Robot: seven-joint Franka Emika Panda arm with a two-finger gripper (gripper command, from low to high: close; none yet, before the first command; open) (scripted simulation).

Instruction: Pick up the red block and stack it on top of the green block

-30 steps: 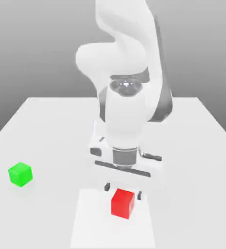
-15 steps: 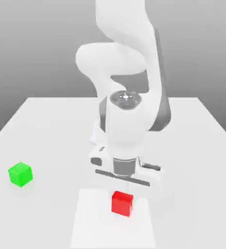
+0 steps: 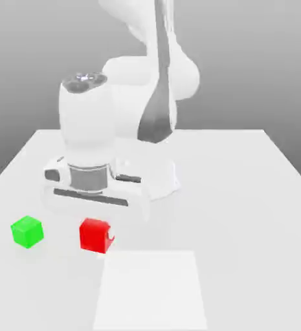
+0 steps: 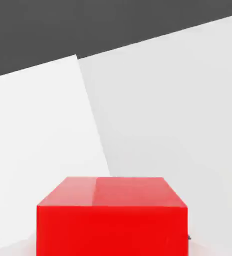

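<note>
Red block (image 3: 95, 234) hangs pinched in the gripper (image 3: 96, 236), lifted clear of the white table (image 3: 243, 194), near its front edge toward the exterior view's left. Green block (image 3: 27, 231) sits on the table just beside it, closer to the left edge, not touching. White mat (image 3: 151, 291) lies at the front edge.

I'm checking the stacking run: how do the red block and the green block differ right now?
Colour: the red block is bright red, the green block bright green. State: the red block sits in the shut gripper under the hand, while the green block stands free on the table. Place: the red block is to the exterior view's right of the green block, apart from it. Both are plain matte cubes of about the same size.
</note>
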